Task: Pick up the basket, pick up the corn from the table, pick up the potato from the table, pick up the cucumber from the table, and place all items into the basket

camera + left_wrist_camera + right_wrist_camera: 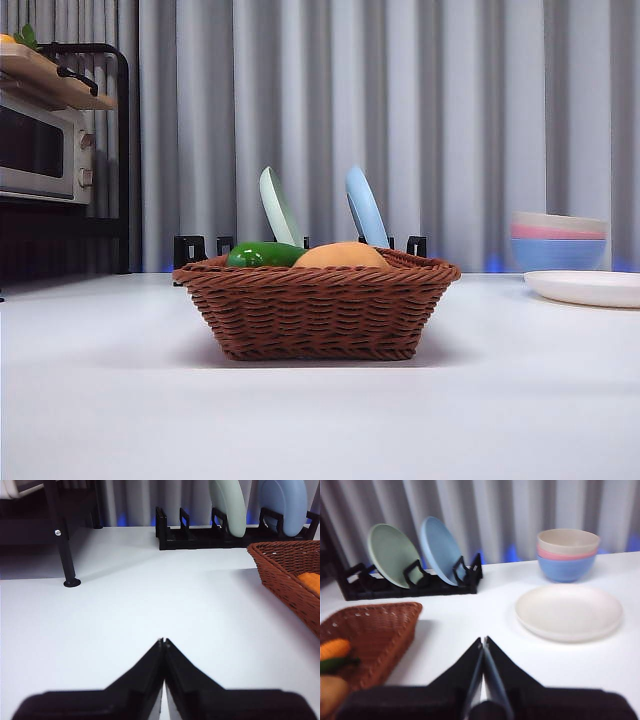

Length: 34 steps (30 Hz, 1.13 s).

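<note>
- Basket point(315, 310) of brown wicker sits alone mid-table point(100, 400), and we see all three vegetables already inside it, so the task looks finished.
- We see the green cucumber point(262, 254) and the tan potato point(338, 256) rising just above the rim; the orange corn point(334, 648) lies deeper, beside them.
- Our left tool point(163, 641) hangs over bare table beside the basket, jaws pressed together, holding nothing.
- Our right tool point(483, 641) hangs on the basket's other side, jaws likewise pressed together and empty.
- Open table surrounds the basket on every side, so we judge both arms have room to move.
- Behind it stands a black rack point(410, 586) with two upright plates; a white plate point(568, 612) and stacked bowls point(567, 554) sit well apart.
</note>
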Available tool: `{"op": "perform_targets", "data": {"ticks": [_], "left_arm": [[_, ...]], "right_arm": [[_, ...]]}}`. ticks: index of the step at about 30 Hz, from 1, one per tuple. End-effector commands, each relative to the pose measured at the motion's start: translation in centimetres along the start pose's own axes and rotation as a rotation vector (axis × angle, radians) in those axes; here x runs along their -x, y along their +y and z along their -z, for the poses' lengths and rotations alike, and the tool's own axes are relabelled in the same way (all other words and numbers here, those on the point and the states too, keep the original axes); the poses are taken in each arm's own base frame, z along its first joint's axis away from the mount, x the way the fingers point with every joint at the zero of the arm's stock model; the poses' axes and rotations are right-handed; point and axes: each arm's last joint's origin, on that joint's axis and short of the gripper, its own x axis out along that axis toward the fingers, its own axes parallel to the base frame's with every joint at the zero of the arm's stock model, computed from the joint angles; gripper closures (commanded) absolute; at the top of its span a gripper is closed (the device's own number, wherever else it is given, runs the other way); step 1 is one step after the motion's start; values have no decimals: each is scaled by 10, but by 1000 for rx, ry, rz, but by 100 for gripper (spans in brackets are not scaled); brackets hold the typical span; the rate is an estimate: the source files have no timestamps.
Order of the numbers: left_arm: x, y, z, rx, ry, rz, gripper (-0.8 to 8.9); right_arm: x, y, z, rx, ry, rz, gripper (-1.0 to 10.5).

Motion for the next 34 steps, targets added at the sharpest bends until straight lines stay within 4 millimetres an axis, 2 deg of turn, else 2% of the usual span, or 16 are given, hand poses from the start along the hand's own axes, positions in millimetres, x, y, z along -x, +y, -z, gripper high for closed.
{"op": "perform_targets", "data": {"ticks": [1,5,10,16,34], "left_arm": [[-1,0,5,7,11,2,817],[-1,0,5,7,11,2,817],[-1,0,5,7,11,2,817],[-2,0,5,7,10,2,817],[-2,0,5,7,10,2,817]], "right_arm": [[0,-4,24,11,11,10,946],[-1,-6,49,10,15,19,946],[-4,-8,64,6,71,24,946],[-4,-8,65,-55,89,28,946],[-4,-8,66,-56,94,37,946]]}}
